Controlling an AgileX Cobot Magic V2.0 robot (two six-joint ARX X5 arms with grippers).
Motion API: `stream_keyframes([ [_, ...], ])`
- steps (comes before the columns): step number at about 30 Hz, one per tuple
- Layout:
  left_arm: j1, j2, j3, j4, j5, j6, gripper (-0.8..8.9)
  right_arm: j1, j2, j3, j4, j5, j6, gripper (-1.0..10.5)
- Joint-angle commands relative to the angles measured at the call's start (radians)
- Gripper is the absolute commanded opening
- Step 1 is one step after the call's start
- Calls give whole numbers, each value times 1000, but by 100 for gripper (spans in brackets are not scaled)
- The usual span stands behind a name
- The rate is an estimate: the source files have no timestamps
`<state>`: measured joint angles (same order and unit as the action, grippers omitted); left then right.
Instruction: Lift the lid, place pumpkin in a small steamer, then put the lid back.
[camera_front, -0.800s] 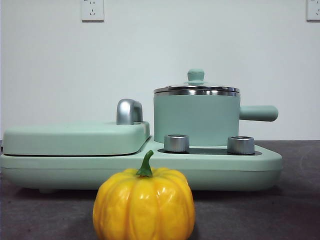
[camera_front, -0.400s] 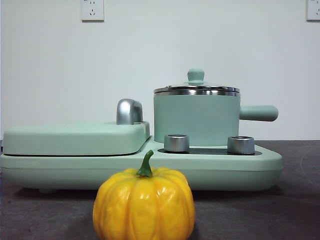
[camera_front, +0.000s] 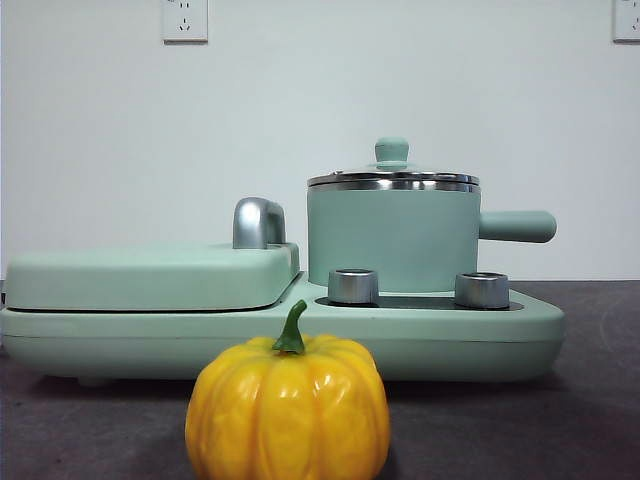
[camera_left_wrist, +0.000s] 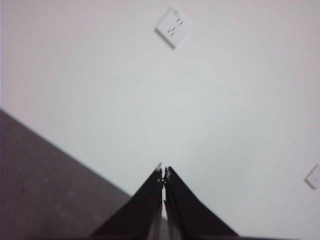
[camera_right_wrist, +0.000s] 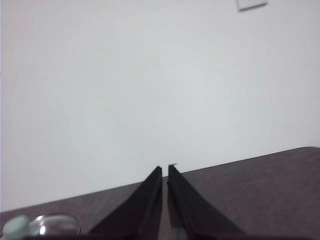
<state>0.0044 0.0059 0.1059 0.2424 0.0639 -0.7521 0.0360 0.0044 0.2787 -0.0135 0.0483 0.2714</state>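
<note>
I see a wide mint-green appliance base (camera_front: 150, 335) across mid-frame, its flat cover (camera_front: 140, 275) at left, two steel knobs (camera_front: 353, 286) centre-right, wall sockets (camera_front: 185, 20) in the upper corners.

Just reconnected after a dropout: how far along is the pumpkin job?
Nothing looks done yet. The lid sits on the steamer, and the pumpkin is on the table in front of the base. Neither the left tool nor the right tool holds anything; both are shut. All three steps remain.
</note>
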Motion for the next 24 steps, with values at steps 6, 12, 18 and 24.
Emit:
stream_keyframes([
  [6,1,80,276,-272,-24,172,10,-1,72,214,-218,37,-7,17],
  [12,1,211,430,-354,-23,435,10,-1,198,338,-345,58,-129,16],
  [18,1,307,498,-354,-16,621,10,0,342,423,-400,-26,-266,16],
  [24,1,410,532,-355,100,648,10,0,479,473,-399,-139,-366,16],
])
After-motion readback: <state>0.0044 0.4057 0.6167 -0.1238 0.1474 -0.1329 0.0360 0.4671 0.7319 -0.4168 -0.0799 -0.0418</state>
